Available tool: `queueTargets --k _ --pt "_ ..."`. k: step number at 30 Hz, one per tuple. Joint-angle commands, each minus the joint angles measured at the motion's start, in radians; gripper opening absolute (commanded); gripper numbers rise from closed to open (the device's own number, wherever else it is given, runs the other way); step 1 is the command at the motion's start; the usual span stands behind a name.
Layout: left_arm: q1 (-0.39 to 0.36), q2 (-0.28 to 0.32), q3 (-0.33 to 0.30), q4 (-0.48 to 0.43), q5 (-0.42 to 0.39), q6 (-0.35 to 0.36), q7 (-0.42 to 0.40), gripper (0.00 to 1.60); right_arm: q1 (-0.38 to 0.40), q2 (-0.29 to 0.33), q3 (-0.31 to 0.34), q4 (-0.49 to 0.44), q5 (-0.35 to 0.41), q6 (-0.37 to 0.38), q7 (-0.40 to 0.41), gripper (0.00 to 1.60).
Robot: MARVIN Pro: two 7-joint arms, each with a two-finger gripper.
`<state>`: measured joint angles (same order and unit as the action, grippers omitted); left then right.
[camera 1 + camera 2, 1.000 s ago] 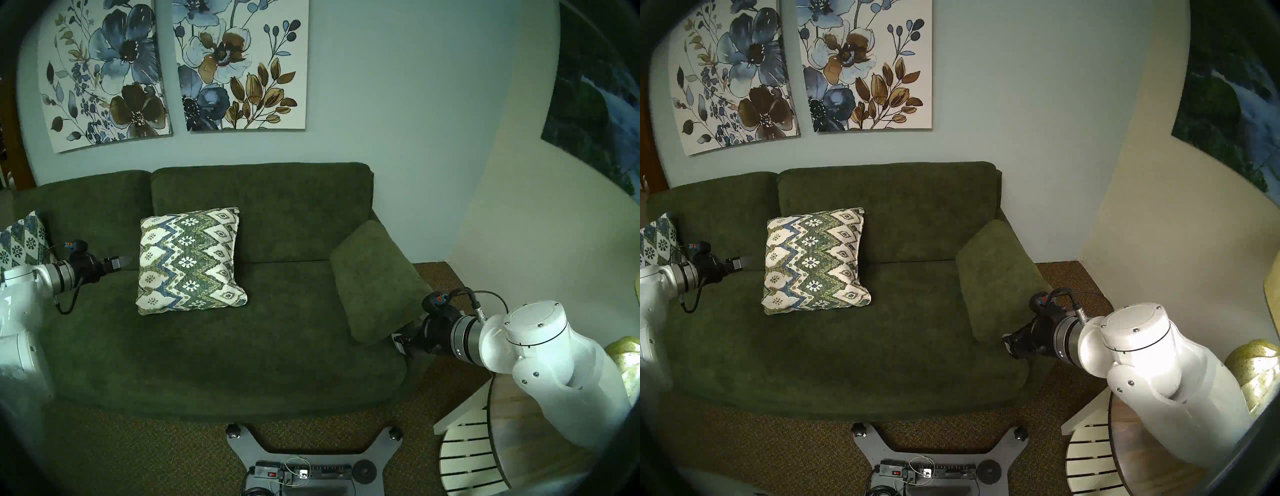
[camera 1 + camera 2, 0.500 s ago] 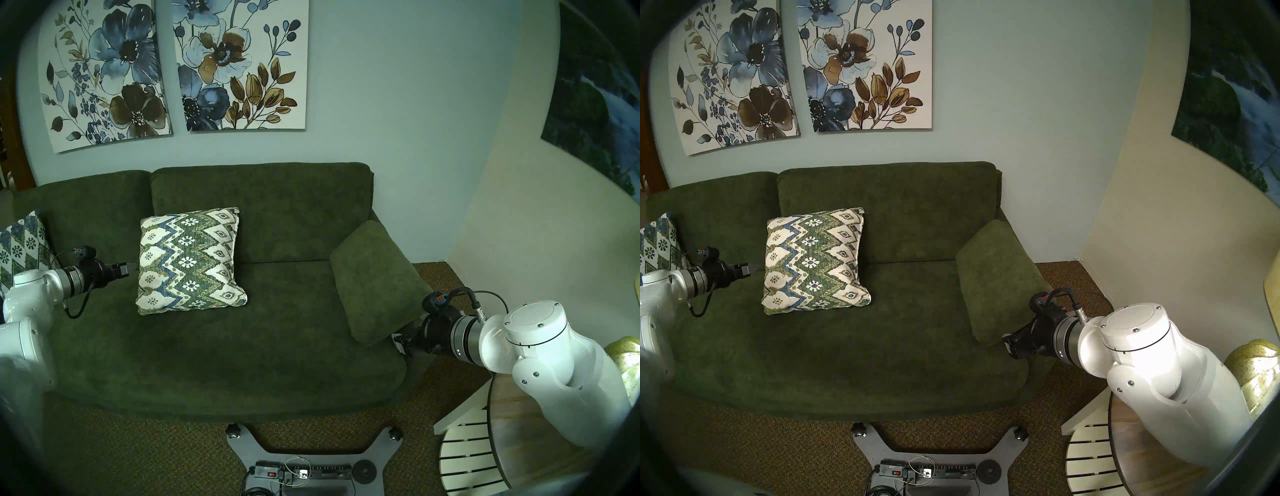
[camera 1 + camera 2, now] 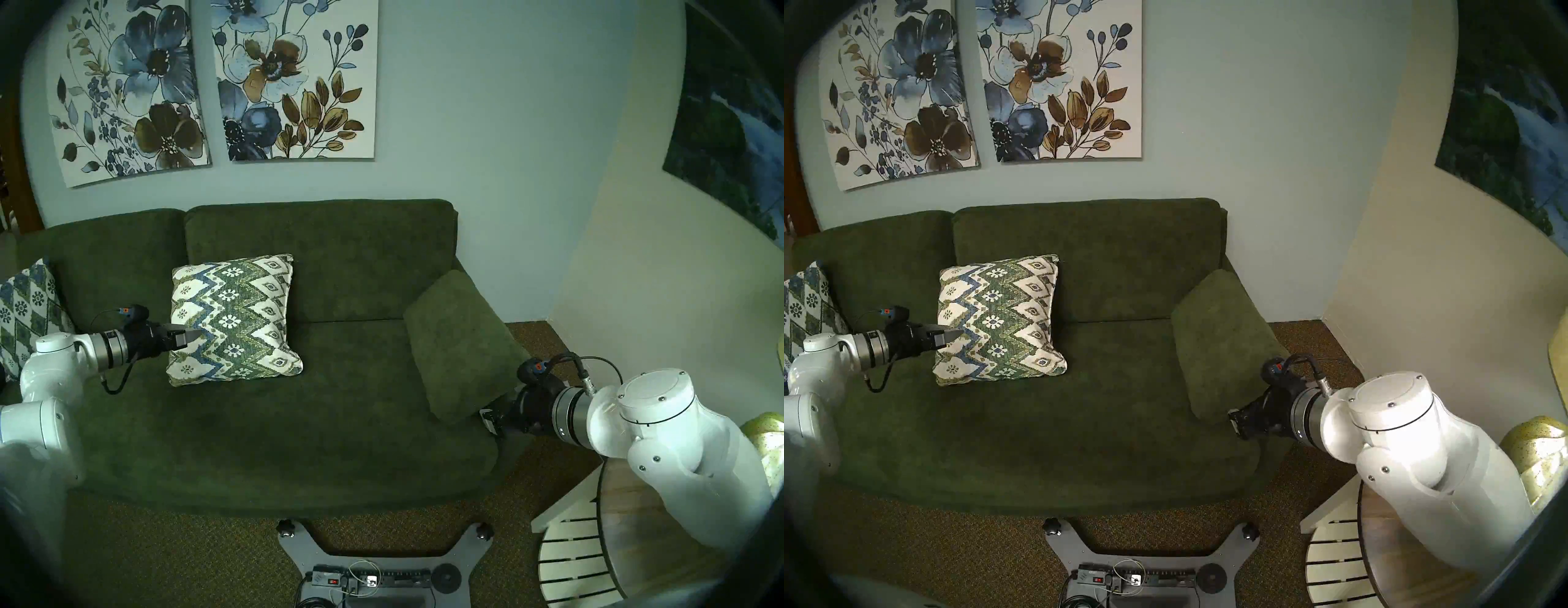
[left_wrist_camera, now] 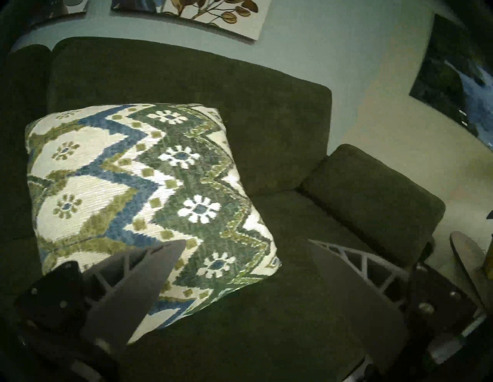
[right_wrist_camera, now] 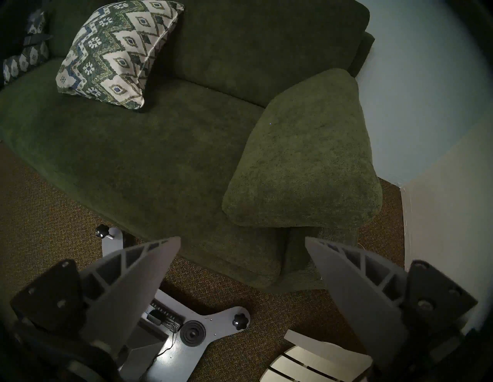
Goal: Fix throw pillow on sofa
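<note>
a: where's the pillow?
b: square plump cream throw pillow with green-and-blue zigzag bands (image 3: 231, 316) sits on the seat of the wide dark green plush sofa (image 3: 271, 433), leaning back on the right back cushion, near the seam between the two back cushions.
a: left tool?
b: left tool (image 4: 246, 244) is spread wide, nothing between the fingers. from the head view its tip overlaps the pillow's left edge, low on that side; can't tell if it touches. in the wrist view one finger (image 4: 138, 282) is over the pillow's lower corner, the other over bare seat.
a: right tool?
b: right tool (image 5: 242, 241) is also spread, empty, hanging by the sofa's right front corner just below the plain dark green cushion (image 3: 460, 346), which leans at the right end of the sofa.
a: anything else?
b: bluer diamond-lattice patterned pillow (image 3: 25, 310) at the far left end of the sofa.
</note>
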<state>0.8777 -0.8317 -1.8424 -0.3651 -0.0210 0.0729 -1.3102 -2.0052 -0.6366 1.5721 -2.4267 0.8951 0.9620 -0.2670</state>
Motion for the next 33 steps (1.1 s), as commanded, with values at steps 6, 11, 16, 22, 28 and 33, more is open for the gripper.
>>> queueTargets --k 6,11,16,22,28,33 --pt "0.14 -0.06 -0.021 -0.145 -0.028 -0.013 -0.062 1.6 0.001 0.0 0.002 -0.004 0.001 -0.002 0.0 1.6" --pt "0.213 -0.077 -0.042 -0.196 -0.023 -0.026 0.008 1.6 0.001 0.0 0.002 -0.004 0.001 -0.002 0.0 1.6" --pt "0.277 -0.101 -0.053 -0.214 -0.004 -0.072 0.106 1.6 0.001 0.0 0.002 -0.004 0.001 -0.002 0.0 1.6" --pt "0.306 -0.13 -0.08 -0.204 0.013 -0.123 0.213 1.6 0.001 0.0 0.002 -0.004 0.001 -0.002 0.0 1.6" --pt "0.245 -0.141 -0.082 -0.153 0.029 -0.13 0.326 1.6 0.001 0.0 0.003 -0.004 0.001 -0.002 0.0 1.6" --pt "0.192 -0.139 -0.09 -0.129 0.028 -0.097 0.386 1.6 0.001 0.0 0.002 -0.004 0.001 -0.002 0.0 1.6"
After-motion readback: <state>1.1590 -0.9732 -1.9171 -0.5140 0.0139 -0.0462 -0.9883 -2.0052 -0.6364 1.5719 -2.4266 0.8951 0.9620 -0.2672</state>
